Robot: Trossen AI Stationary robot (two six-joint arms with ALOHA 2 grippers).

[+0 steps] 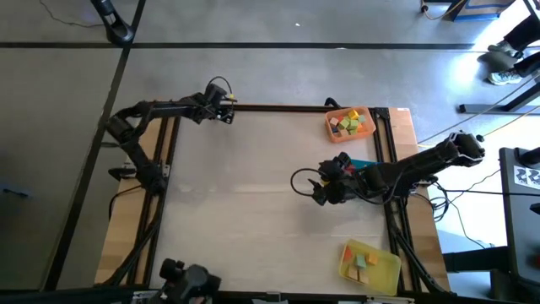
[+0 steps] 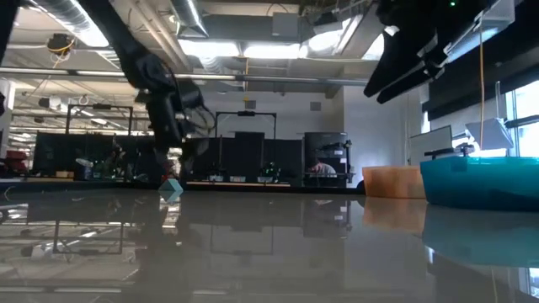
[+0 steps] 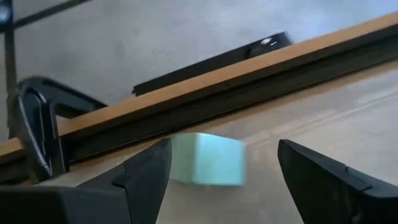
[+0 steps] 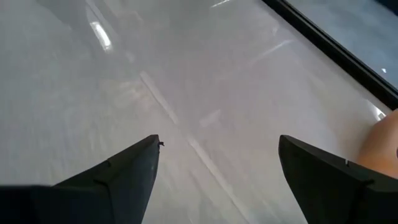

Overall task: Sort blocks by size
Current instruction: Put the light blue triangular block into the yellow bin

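From above, the left gripper sits at the worktop's far edge; the right gripper hovers mid-table, jaws wide and empty. Level view: a teal block tilts on one corner. Left wrist: jaws spread, flanking it without touching. Probably light, rigid, smooth; grip opposite flat faces.

My dark left gripper reaches far with fingers spread, while my dark right gripper hovers mid-table, fingers parted.

Open lab hall, exposed ceiling ducts, equipment racks
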